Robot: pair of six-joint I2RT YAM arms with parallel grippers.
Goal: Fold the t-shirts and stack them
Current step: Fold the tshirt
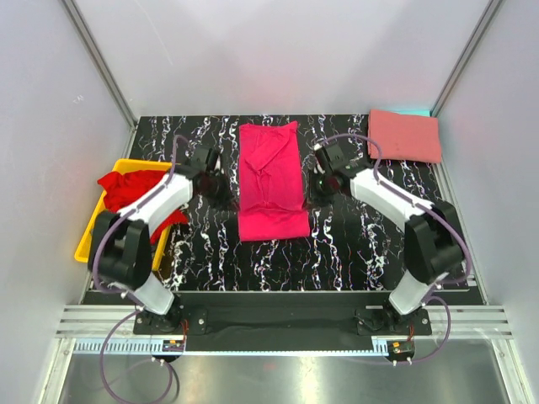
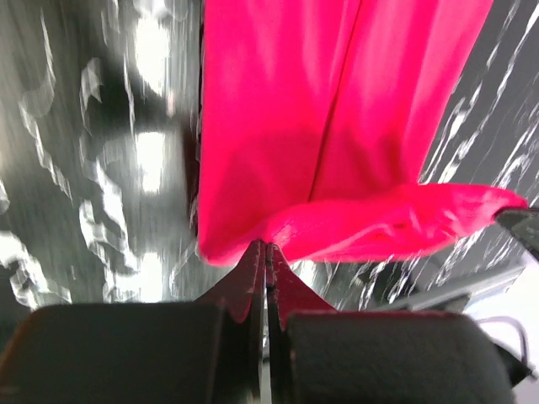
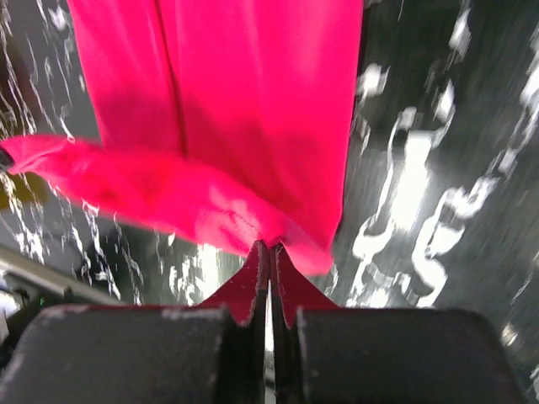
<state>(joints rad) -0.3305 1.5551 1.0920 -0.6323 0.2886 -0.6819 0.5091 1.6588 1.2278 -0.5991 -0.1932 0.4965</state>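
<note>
plain pale grey walls (image 1: pixel 269 50) close in three sides, with slanted metal posts (image 1: pixel 99 63) in the back corners. the table (image 1: pixel 354 252) is glossy black with white marble veins and catches bright glare. a silver rail (image 1: pixel 286 324) runs along its near edge, a yellow bin (image 1: pixel 126 164) at the left.

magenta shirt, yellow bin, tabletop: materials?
Magenta shirt: soft matte cloth, probably knit; it folds and creases limply. Yellow bin: seemingly rigid plastic, smooth uniform rim. Tabletop: black with white veining, glossy, glare in wrist views; marble-look, real material unclear.
</note>
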